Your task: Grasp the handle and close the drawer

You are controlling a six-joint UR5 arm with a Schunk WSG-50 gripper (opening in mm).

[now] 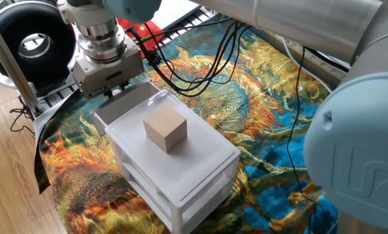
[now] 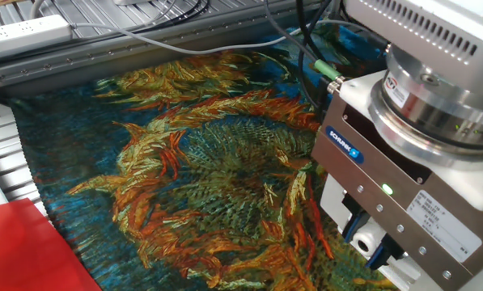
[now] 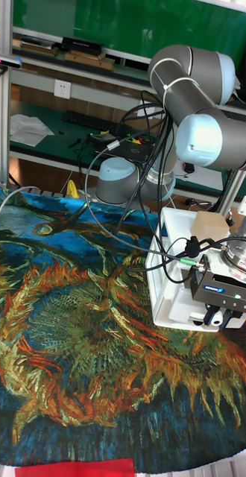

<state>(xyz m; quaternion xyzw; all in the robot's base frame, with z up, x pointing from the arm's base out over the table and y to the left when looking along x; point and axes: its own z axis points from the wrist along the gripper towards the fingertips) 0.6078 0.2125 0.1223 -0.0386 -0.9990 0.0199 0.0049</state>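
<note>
Tablecloth (image 1: 258,97) with an orange-and-blue sunflower print covers the table. White plastic cabinet (image 1: 181,162) stands on it, tan wooden cube (image 1: 166,127) on top. Topmost drawer (image 1: 125,104) sticks out partway from the cabinet's far end. Gripper (image 1: 112,90) sits directly above the drawer's outer edge, fingers pointing down at it; the jaws are closed.

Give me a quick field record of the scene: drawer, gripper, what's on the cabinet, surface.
drawer: top drawer of white cabinet, partly pulled out toward the gripper
gripper: gripper down at the drawer's front edge; fingers closed
on cabinet: wooden cube, resting on top
surface: patterned cloth under everything
cables: black cables trailing over the cloth
</note>
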